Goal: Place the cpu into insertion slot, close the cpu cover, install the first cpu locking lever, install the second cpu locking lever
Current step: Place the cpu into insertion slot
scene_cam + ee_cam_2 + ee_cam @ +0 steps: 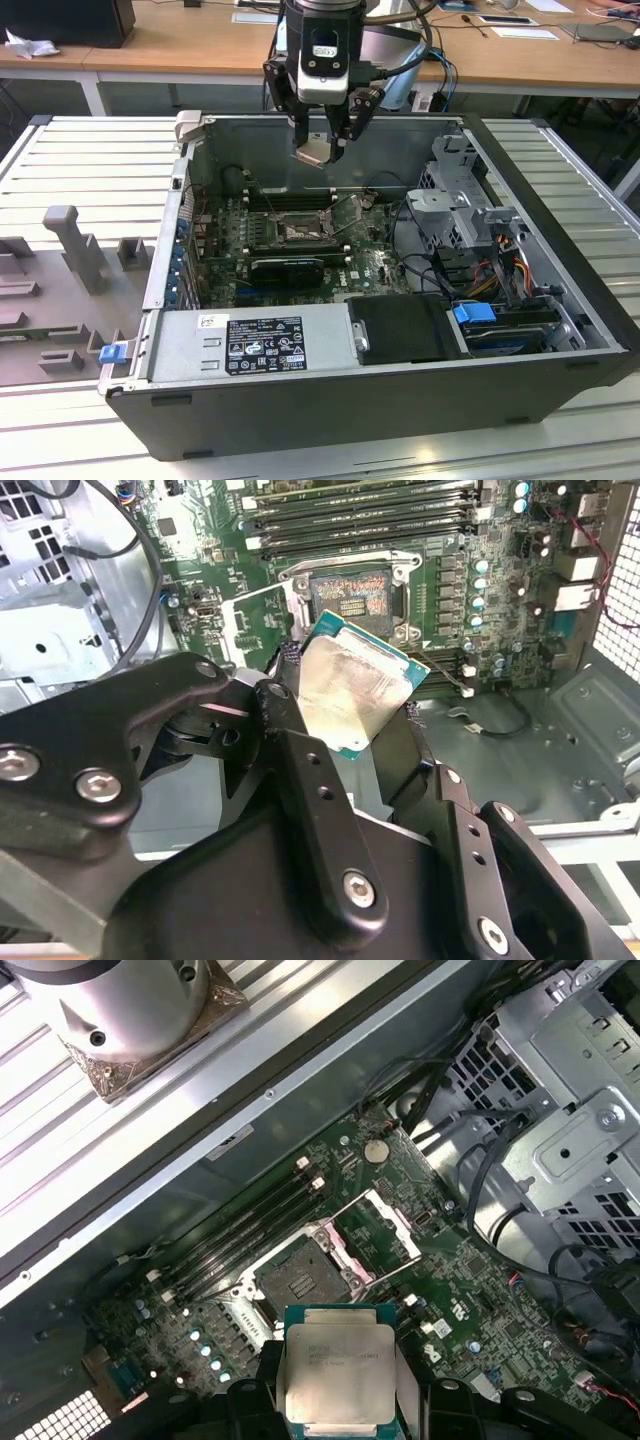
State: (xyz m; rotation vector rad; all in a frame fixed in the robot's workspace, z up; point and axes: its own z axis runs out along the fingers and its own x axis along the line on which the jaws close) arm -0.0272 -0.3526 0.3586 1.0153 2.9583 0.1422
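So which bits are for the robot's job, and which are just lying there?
For the job:
gripper, holding the chip
socket, empty
socket cover, flipped up

Just there:
memory slots
cables
grey power box
metal cage

I see my arm coming straight down from above, wrist vertical, with the claw (322, 145) pointing downward. Its two black fingers (300, 760) pinch opposite edges of the cpu (350, 695), which sits tilted between them.
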